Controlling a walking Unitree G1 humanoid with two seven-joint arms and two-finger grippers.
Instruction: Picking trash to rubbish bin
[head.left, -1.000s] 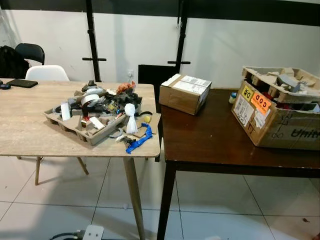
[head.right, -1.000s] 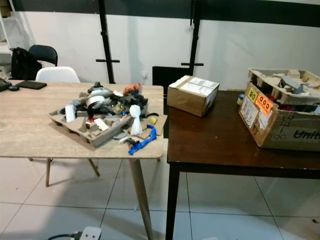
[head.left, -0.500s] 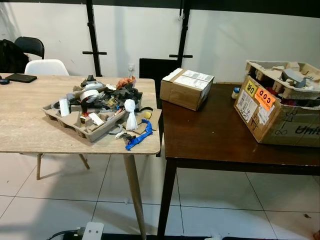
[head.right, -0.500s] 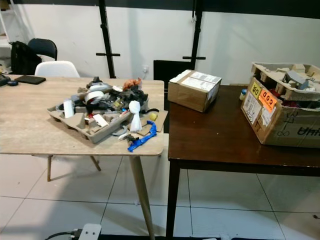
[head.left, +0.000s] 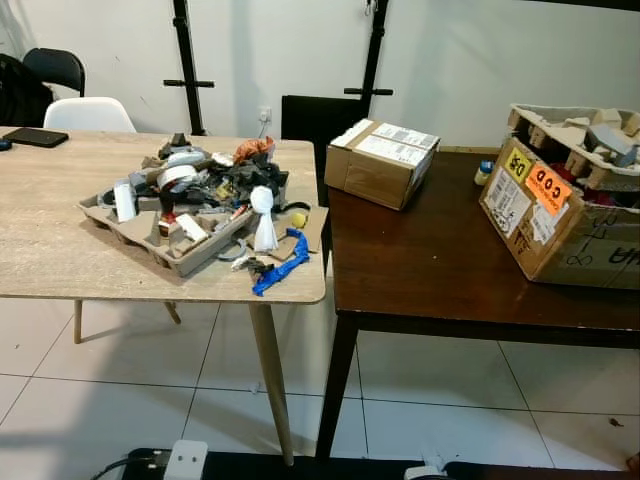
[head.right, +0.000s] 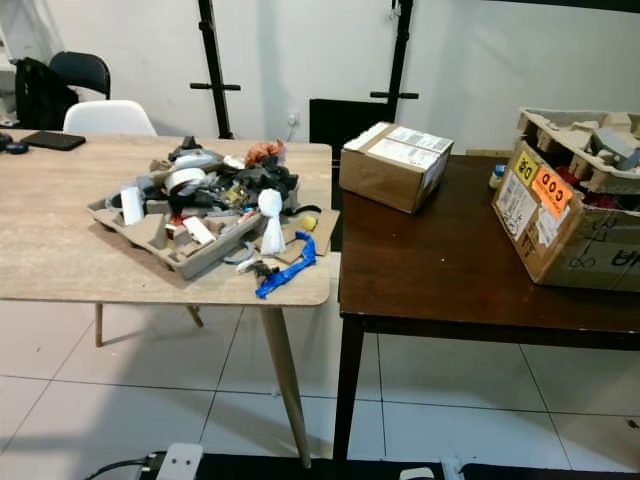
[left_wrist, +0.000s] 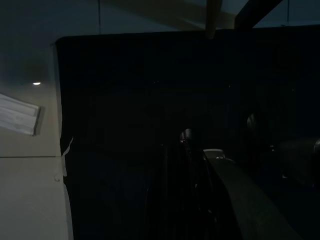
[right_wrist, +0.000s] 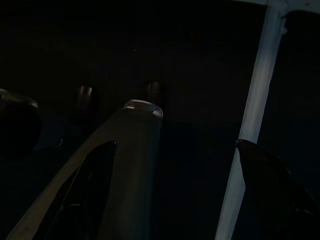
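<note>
One trash pile (head.left: 205, 205) in cardboard tray (head.left: 150, 235) on light table (head.left: 60, 250); both grippers' finger states indiscernible in darkness.

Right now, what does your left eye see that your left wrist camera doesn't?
Left eye view: the trash pile on its cardboard tray, a blue scrap beside it on the light wooden table, and two cardboard boxes on the dark table.

Left wrist view: very dark, with the idle left hand dimly over a black mat.

Both: the pale tiled floor, and probably a wooden table leg.
</note>
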